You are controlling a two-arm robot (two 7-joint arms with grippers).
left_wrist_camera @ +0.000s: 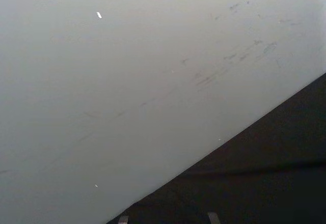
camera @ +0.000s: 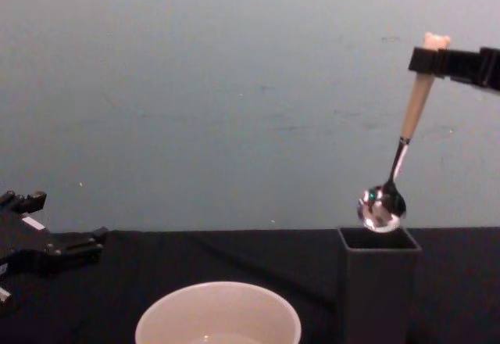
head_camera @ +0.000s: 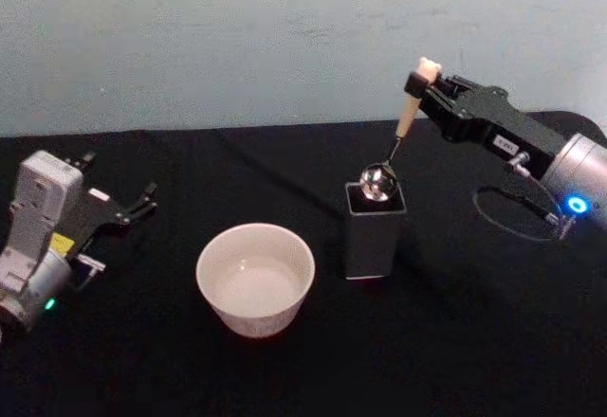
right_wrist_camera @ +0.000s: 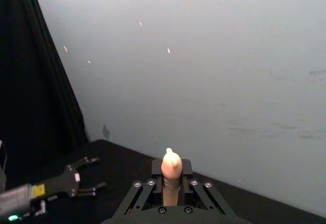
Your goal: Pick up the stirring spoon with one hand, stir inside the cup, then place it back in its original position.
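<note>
I had the right black end effector (head_camera: 418, 83) clamped on the peach handle of the slim bear-topped metal stirring spoon (head_camera: 405, 118), its bowl tilted just above the dark grey square holder (head_camera: 373, 237). I judged the bowl could clip the rim and topple the holder toward the wide cream-white cup (head_camera: 248, 320). The left end effector (head_camera: 136, 208) sat open at the left of the bench (head_camera: 474, 341)
</note>
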